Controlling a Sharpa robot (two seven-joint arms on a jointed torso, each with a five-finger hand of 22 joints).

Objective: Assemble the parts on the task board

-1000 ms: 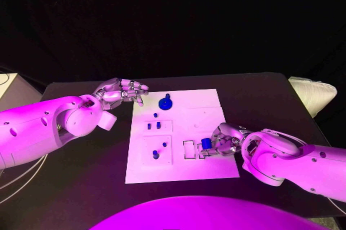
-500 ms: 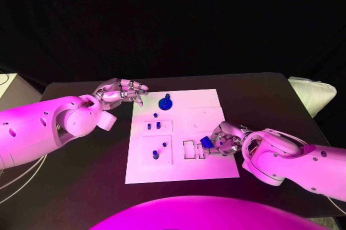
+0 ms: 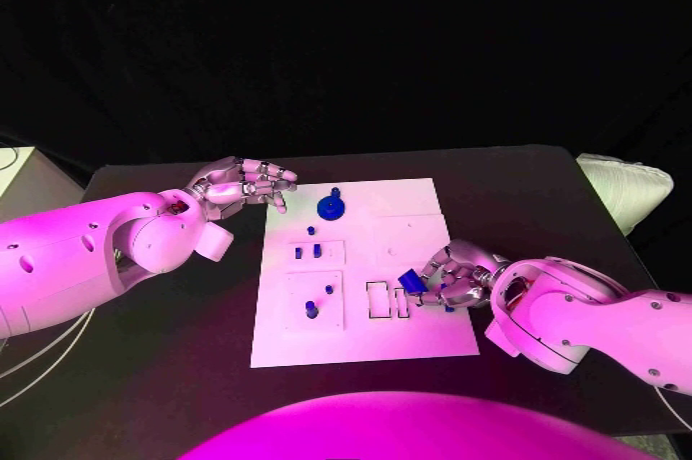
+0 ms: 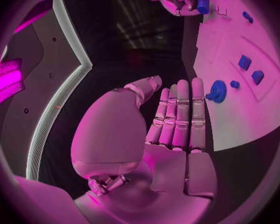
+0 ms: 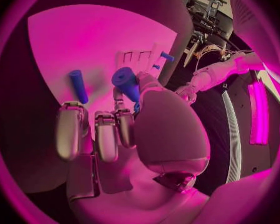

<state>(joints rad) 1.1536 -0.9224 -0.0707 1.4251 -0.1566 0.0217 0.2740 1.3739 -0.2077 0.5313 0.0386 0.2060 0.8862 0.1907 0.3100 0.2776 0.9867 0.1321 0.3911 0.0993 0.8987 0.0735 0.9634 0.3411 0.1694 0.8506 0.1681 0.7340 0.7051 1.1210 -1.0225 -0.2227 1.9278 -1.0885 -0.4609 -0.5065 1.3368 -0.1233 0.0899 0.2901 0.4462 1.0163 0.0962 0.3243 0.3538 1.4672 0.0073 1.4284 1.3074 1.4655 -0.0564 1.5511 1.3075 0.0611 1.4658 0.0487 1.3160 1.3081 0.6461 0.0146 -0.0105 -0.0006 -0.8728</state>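
- On the black table [image 3: 173,330] in front of me lies the white task board [image 3: 361,270], with my two hands at opposite sides of it.
- My right hand [image 3: 450,278] sits at the board's right edge, toward the near end, beside two small rectangular slots [image 3: 387,299].
- Its fingers are closed around a blue cylindrical part [image 3: 413,280]; the right wrist view shows that blue cylindrical part [image 5: 127,83] gripped between thumb and fingertips, tilted above the board.
- That view also shows a second, slimmer blue peg [image 5: 78,86] beyond my curled fingers [image 5: 71,129]; whether it touches them I cannot tell.
- My left hand [image 3: 242,185] is at the board's far left corner and holds nothing; my left wrist view shows its fingers [image 4: 180,114] straight and side by side, the thumb a little apart.
- Near that hand a round blue disc part [image 3: 332,208] stands on the board's far end.
- Small blue parts [image 3: 306,251] sit in a square recess on the board's left half, and more small blue pieces [image 3: 317,301] in the recess nearer me.
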